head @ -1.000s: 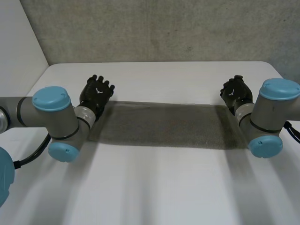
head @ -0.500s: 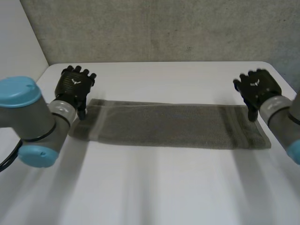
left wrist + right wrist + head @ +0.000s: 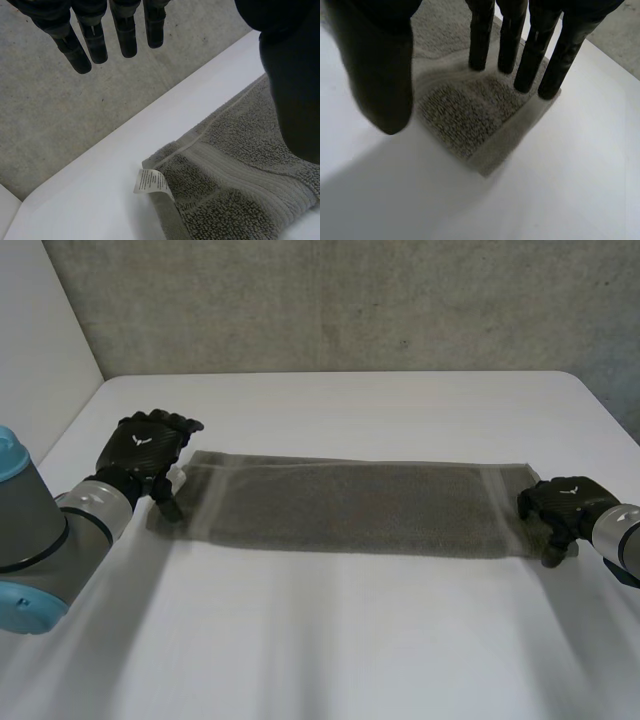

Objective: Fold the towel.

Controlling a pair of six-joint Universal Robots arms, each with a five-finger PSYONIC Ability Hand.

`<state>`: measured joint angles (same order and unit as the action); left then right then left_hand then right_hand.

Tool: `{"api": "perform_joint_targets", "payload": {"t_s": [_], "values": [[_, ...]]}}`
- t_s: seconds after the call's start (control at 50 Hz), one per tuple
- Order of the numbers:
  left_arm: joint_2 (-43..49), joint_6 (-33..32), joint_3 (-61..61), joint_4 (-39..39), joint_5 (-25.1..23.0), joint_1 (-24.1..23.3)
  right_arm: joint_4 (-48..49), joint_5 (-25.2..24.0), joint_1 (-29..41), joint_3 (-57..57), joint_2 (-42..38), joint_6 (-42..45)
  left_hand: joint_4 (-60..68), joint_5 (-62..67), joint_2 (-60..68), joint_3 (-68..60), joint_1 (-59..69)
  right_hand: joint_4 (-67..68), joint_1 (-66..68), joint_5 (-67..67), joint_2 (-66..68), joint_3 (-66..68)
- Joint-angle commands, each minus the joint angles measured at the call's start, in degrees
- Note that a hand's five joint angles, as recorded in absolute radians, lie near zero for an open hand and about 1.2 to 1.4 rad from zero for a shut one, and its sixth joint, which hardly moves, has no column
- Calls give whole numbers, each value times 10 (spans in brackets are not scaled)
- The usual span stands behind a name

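Towel [image 3: 350, 508] — nubbly grey strip; left hand [image 3: 150, 445], right hand [image 3: 560, 502] at ends, right fingers [image 3: 480, 35] partly curled

A grey towel [image 3: 350, 508] with a paler ribbed band [image 3: 240, 172] near its end and a white label [image 3: 150, 181], on a white bench [image 3: 350, 640], against a speckled grey wall [image 3: 350, 300].

Grey towel [image 3: 350, 508] on white table [image 3: 350, 650]
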<state>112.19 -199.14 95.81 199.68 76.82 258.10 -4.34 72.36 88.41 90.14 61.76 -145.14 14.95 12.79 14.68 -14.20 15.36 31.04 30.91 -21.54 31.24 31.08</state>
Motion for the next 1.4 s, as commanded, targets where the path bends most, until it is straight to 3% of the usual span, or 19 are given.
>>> {"api": "perform_joint_targets", "payload": {"t_s": [0.02,0.14,0.16,0.18,0.2,0.5,0.6,0.68,0.84,0.88,0.9,1.04,1.14,1.26,1.28,1.3,1.32,1.34,1.4], "values": [[2,-1,-1,1,1,-1,23,2,-10,-8,-23,2,-32,-111,-29,25,-36,107,108,-102,105,106],[4,0,0,0,2,-1,24,3,-10,-12,-37,3,-32,-111,-29,25,-36,194,195,-189,192,194],[4,-1,1,0,2,-1,27,5,-11,-13,-40,3,-32,-111,-29,25,-36,374,375,-369,372,374],[4,-1,1,0,2,-1,27,5,-11,-13,-40,3,-32,-111,-29,25,-36,376,377,-371,374,375],[4,0,1,0,2,-1,31,6,-12,-16,-41,2,-32,-111,-29,25,-36,488,490,-483,486,488],[-4,-1,4,0,5,-2,42,58,-74,-32,-19,24,-32,-111,-29,25,-36,490,491,-485,488,489],[-21,-1,9,0,6,-1,40,117,-141,-70,-10,129,-37,-116,-35,30,-41,490,491,-485,488,489],[-31,-1,10,0,6,-1,37,123,-135,-85,3,171,-37,-116,-35,30,-41,490,491,-485,488,489],[-47,-1,9,1,7,-2,43,122,43,-150,57,71,-37,-116,-35,30,-41,490,491,-485,488,489],[-50,-1,9,2,7,-3,56,119,154,-175,57,51,-37,-116,-35,30,-41,490,491,-485,488,489],[-50,-1,9,2,7,-3,56,119,155,-175,57,51,-37,-116,-35,30,-41,490,491,-485,488,489],[-49,0,13,2,10,-11,118,102,357,-181,-17,50,-37,-116,-35,30,-41,490,491,-485,488,489],[-43,0,15,3,10,-12,124,70,417,-175,-65,48,-37,-116,-35,30,-41,490,491,-485,488,489],[-40,-1,12,5,10,-18,122,22,433,-168,-101,50,-37,-116,-35,30,-41,490,491,-485,488,489],[-37,-3,10,6,10,-22,120,16,432,-168,-105,51,-37,-116,-35,30,-41,352,353,-347,350,352],[-33,-4,5,6,10,-26,121,19,431,-167,-105,50,-37,-116,-35,30,-41,68,69,-63,66,67],[-33,-4,5,6,10,-26,121,19,431,-167,-105,50,-37,-116,-35,30,-41,65,66,-60,63,64],[-28,-4,2,7,10,-32,121,20,427,-162,-103,46,-37,-116,-35,30,-41,-142,-141,147,-144,-142],[-19,-4,-11,8,10,-51,118,25,418,-149,-81,37,-36,-114,-33,28,-40,-210,-209,215,-212,-211]]}}
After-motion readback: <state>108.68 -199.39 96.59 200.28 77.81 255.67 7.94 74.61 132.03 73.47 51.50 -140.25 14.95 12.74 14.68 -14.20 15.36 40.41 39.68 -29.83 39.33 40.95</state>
